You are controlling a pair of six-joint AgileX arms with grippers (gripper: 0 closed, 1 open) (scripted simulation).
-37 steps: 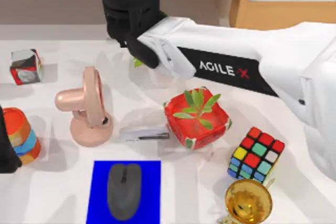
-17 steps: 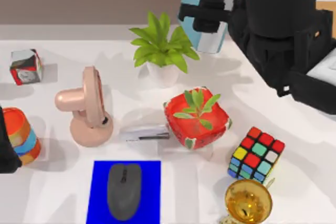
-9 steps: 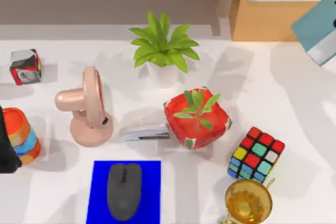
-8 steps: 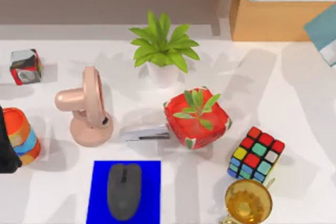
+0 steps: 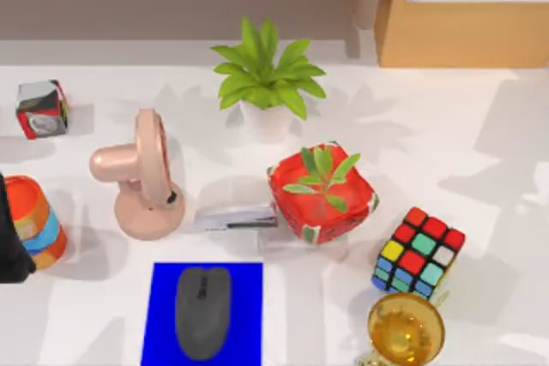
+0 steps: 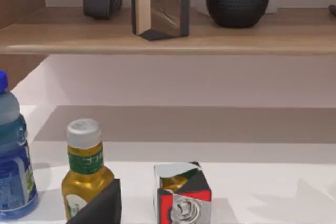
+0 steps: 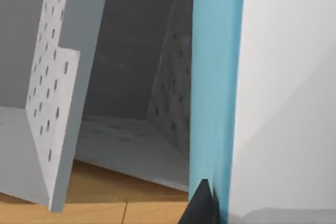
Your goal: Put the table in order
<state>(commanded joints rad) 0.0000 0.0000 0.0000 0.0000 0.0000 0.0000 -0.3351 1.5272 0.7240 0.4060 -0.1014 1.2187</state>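
The white table (image 5: 446, 143) carries a leafy plant in a white pot (image 5: 266, 83), a red pot with a sprig (image 5: 322, 193), a pink fan (image 5: 141, 176), a stapler (image 5: 236, 219), a colour cube (image 5: 419, 250), a gold cup (image 5: 405, 329) and a grey mouse (image 5: 203, 310) on a blue mat (image 5: 163, 319). My left arm (image 5: 10, 242) is parked at the table's left edge beside a striped cup (image 5: 34, 220). In the right wrist view my right gripper (image 7: 202, 203) holds a light-blue book (image 7: 216, 87) on edge, near a grey perforated bin (image 7: 131, 66).
A small patterned cube (image 5: 41, 109) sits at the far left, also close in the left wrist view (image 6: 181, 195), next to a yellow bottle (image 6: 84, 166) and a blue bottle (image 6: 10, 171). A wooden cabinet (image 5: 463, 23) stands at the back right; a shelf (image 6: 168, 38) runs behind.
My right arm has swung away from the leafy plant, carrying the light-blue book to the right and out of the top view. The things on the table stayed put.
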